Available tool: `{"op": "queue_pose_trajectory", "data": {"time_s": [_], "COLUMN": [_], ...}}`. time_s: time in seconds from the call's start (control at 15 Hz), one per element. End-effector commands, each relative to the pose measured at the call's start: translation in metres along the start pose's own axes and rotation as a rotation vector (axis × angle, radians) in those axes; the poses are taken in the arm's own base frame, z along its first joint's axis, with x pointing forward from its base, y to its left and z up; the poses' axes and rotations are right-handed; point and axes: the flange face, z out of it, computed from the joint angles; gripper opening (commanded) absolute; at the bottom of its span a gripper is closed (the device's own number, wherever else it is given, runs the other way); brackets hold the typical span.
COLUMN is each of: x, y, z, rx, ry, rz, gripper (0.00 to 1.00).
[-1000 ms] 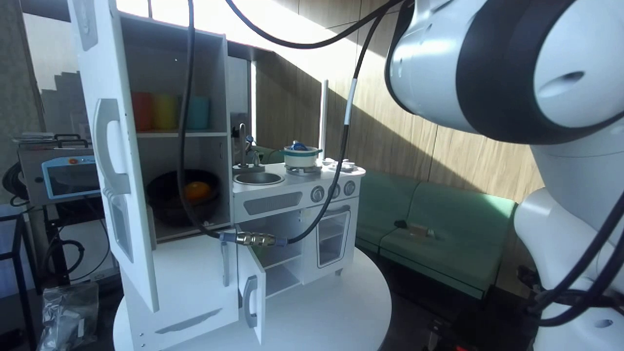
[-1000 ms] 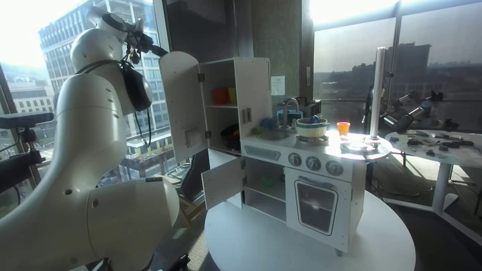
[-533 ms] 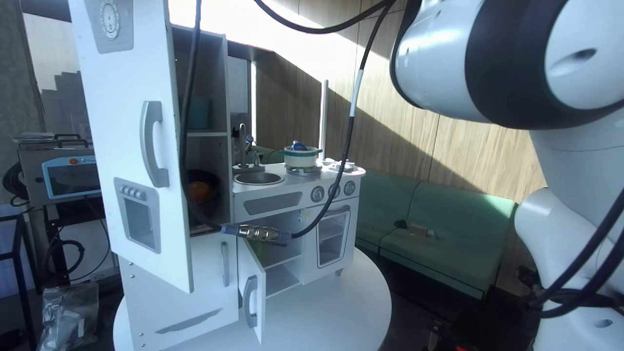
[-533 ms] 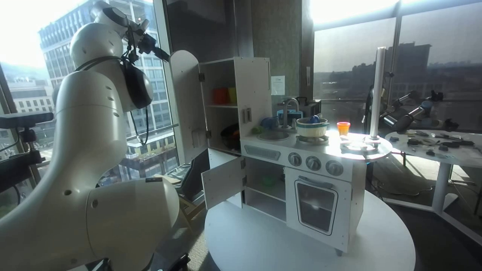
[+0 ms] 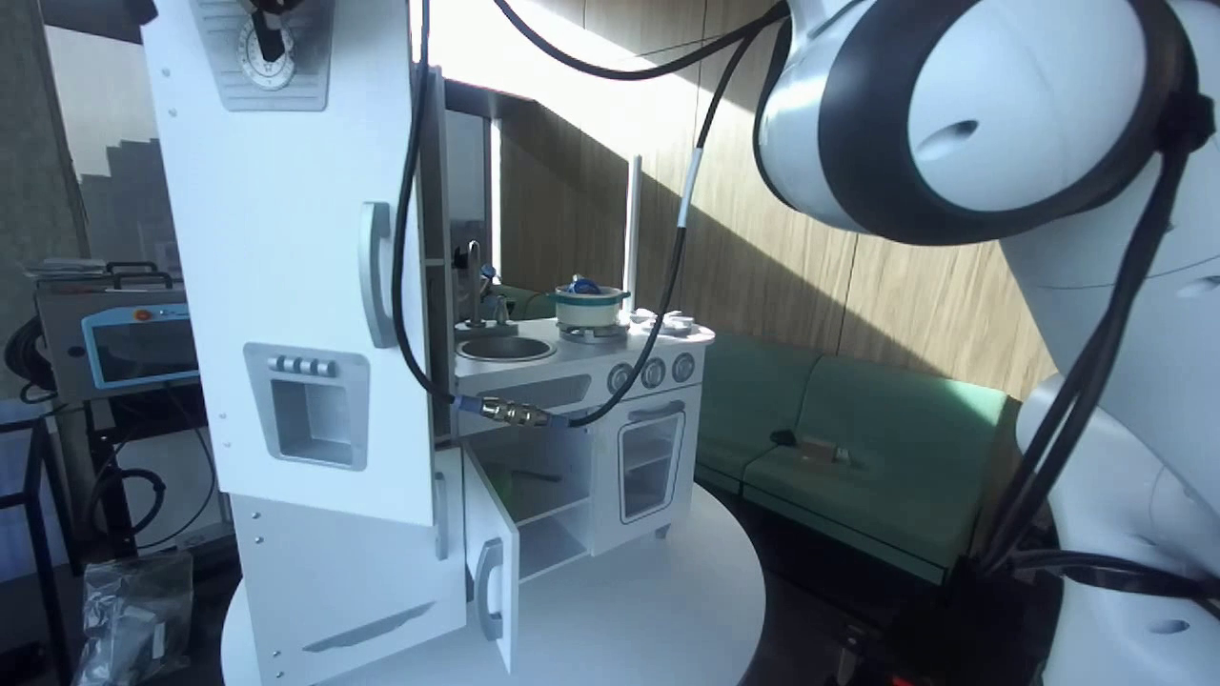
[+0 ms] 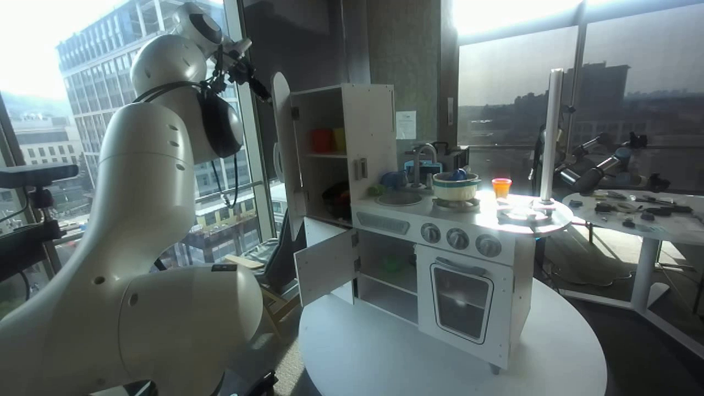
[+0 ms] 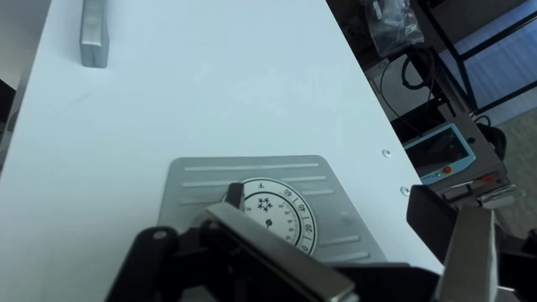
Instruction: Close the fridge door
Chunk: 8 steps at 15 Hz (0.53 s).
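On the round worktop (image 6: 429,357) stands a white toy kitchen (image 6: 415,220); too hard a shove might rock it, since I see nothing fixing it down. The fridge door (image 5: 286,248), on the front of its tall cabinet (image 6: 371,137), stands well open, so the closing remains to be done. Pushed close to its hinged edge it would give poor leverage, and the push could skid off its smooth face. Below, a smaller cupboard door (image 6: 325,268) also juts out; if the big door's bottom edge fails to clear it, the swing could jam, and I cannot tell that from here. The claw (image 7: 329,209) has its fingers (image 7: 470,247) spread, nothing pinched between them. The fridge door lies just ahead of their tips, outer face toward them; an exterior view shows them just beside it, though whether they touch I cannot tell. Seen from the wrist, the handle (image 7: 94,35) sits well off toward the free edge, while one finger overlaps the dial (image 7: 272,214) and the other crosses the hinged edge.
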Motion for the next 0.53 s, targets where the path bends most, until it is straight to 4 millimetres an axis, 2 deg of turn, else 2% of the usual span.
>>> {"op": "queue_pose_trajectory", "data": {"time_s": [0.0, 0.2, 0.47], "x": [0.024, 0.044, 0.06], "y": [0.009, 0.018, 0.026], "z": [0.019, 0.035, 0.048], "rx": [-0.028, -0.08, -0.109], "ry": [-0.047, -0.023, -0.037], "rz": [0.084, 0.173, 0.281], "gripper": [1.0, 1.0, 1.0]}}
